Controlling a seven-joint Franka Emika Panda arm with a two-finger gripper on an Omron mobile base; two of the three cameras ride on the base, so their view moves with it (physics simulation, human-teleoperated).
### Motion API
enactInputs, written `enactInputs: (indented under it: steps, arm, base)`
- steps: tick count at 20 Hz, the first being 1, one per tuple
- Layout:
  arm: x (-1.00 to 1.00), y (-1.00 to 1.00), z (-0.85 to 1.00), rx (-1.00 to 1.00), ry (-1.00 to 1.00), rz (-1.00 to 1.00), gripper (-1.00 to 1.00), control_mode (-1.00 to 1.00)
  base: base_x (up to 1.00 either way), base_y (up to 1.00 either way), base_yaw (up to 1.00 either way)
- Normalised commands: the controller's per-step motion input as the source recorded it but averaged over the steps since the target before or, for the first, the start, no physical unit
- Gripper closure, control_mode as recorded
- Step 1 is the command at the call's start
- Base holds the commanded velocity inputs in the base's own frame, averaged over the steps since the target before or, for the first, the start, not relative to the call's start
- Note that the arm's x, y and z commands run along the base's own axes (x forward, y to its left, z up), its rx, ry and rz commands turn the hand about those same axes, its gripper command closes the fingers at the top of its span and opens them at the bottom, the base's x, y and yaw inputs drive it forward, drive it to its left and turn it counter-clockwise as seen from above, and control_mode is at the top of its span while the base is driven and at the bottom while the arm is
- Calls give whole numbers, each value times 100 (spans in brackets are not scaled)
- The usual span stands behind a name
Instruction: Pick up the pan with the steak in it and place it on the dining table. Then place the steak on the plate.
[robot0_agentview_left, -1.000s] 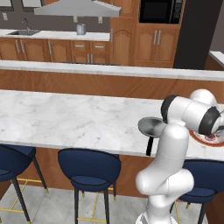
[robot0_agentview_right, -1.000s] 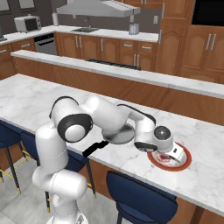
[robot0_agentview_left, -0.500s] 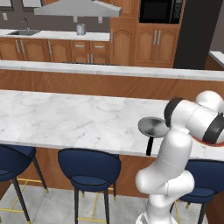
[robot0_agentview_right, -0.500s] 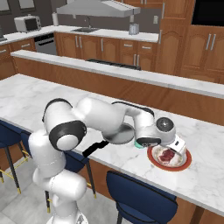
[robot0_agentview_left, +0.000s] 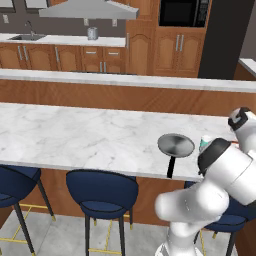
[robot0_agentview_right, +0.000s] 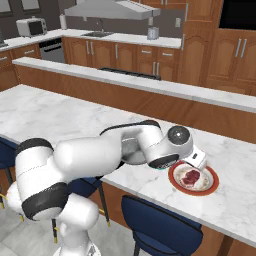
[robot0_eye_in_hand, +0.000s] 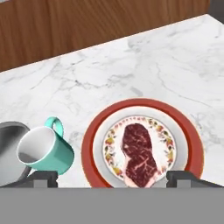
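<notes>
The steak (robot0_eye_in_hand: 140, 155) lies flat in the pale centre of the plate (robot0_eye_in_hand: 98, 127), low and right of middle in the hand view; in the right base view the steak (robot0_agentview_right: 190, 177) sits at centre right, on the plate (robot0_agentview_right: 212, 186), near the front edge of the worktop (robot0_agentview_right: 60, 112). The pan (robot0_agentview_left: 176, 145) rests empty on the worktop (robot0_agentview_left: 75, 135), right of centre in the left base view, its black handle pointing over the front edge; a teal cup (robot0_eye_in_hand: 45, 150) stands between pan (robot0_eye_in_hand: 8, 153) and plate, just beside both. The end effector (robot0_eye_in_hand: 112, 177) hovers above the plate, released, fingers spread wide to either side of the steak with nothing between them.

Judging from this, both placements look done and the step in hand is the withdrawal; it wants a straight lift away from the plate, keeping the fingers wide so neither catches the meat or the rim; any sideways swing should wait until the hand is well clear, since the cup stands close at the lower left and could be knocked against the pan.
</notes>
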Motion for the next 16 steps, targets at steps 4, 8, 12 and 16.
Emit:
enactInputs:
  steps: [4, 8, 12, 16]
  arm:
    - [-50, 21, 37, -4, -46, -1, -100, -100]
    - [-52, 16, 27, -9, -48, 1, -100, -100]
    - [-37, -13, 23, 1, -22, 3, -100, -100]
    - [-54, 16, 65, -4, -32, 0, -100, -100]
  base:
    - [0, 0, 0]
    - [0, 0, 0]
    - [0, 0, 0]
    - [0, 0, 0]
